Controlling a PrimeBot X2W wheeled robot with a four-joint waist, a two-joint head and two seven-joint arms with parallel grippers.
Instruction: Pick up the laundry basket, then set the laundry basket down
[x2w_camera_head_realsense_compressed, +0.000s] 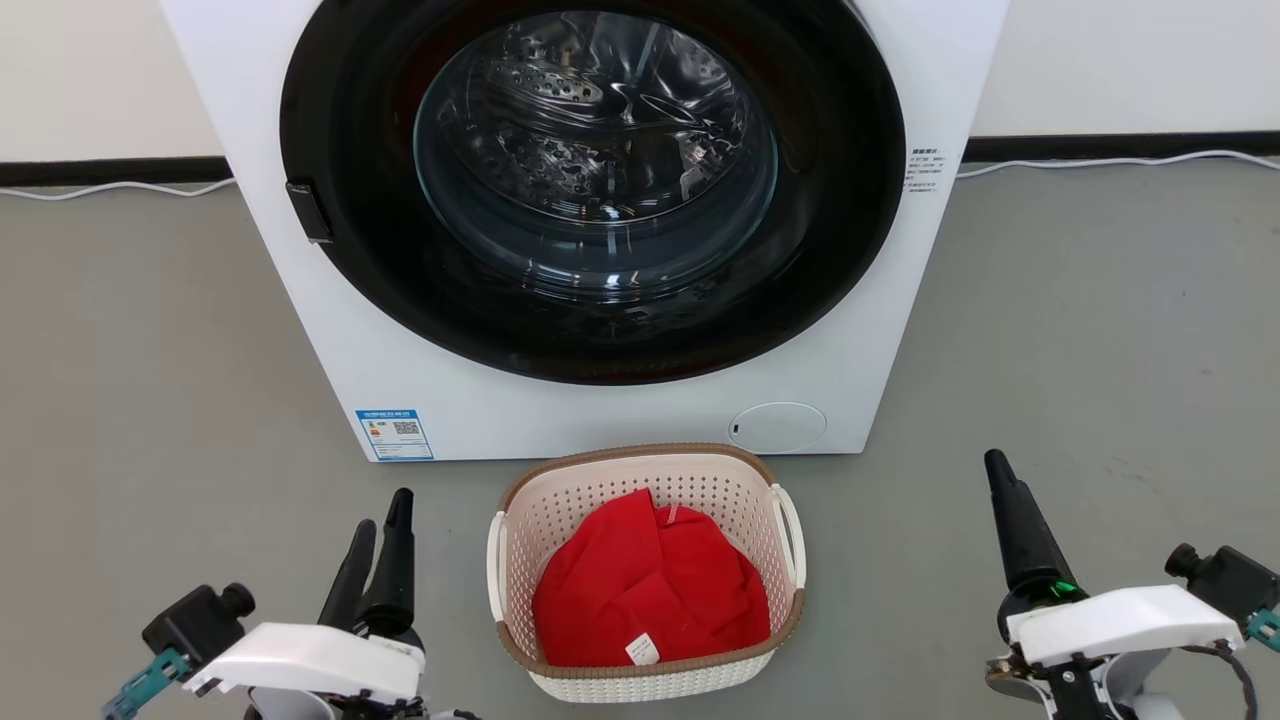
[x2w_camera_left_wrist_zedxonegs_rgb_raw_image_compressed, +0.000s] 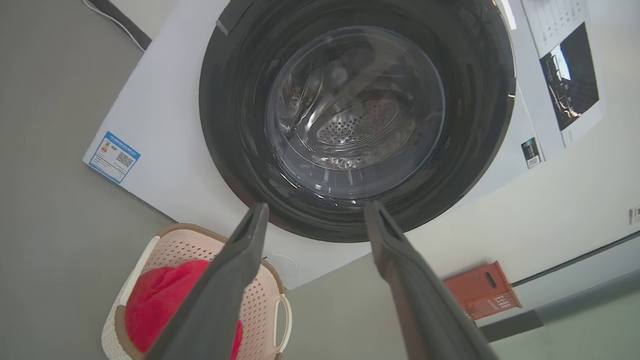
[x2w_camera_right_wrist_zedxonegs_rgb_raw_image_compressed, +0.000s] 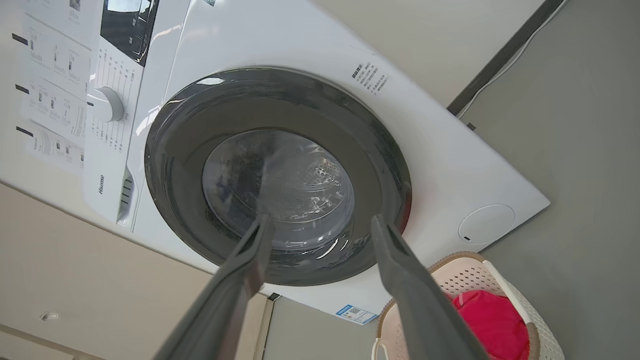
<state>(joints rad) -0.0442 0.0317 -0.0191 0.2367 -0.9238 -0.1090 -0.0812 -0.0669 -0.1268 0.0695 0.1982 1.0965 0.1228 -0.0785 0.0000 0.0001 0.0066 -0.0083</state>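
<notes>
On the floor (x2w_camera_head_realsense_compressed: 150, 400) before the washer (x2w_camera_head_realsense_compressed: 600, 420), the laundry basket (x2w_camera_head_realsense_compressed: 700, 490) is flanked by the left gripper (x2w_camera_left_wrist_zedxonegs_rgb_raw_image_compressed: 316, 207) and right gripper (x2w_camera_right_wrist_zedxonegs_rgb_raw_image_compressed: 320, 221), both wide open and empty. Its side handles (x2w_camera_head_realsense_compressed: 792, 535) should be taken evenly, so it is lifted level.

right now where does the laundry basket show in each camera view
Head view: laundry basket bottom centre, on the floor before the washer.
Left wrist view: lower left corner, cut off by the bottom edge.
Right wrist view: lower right corner, cut off by the bottom edge.
Shared landmark: the washer's blue label, near the basket.
</notes>
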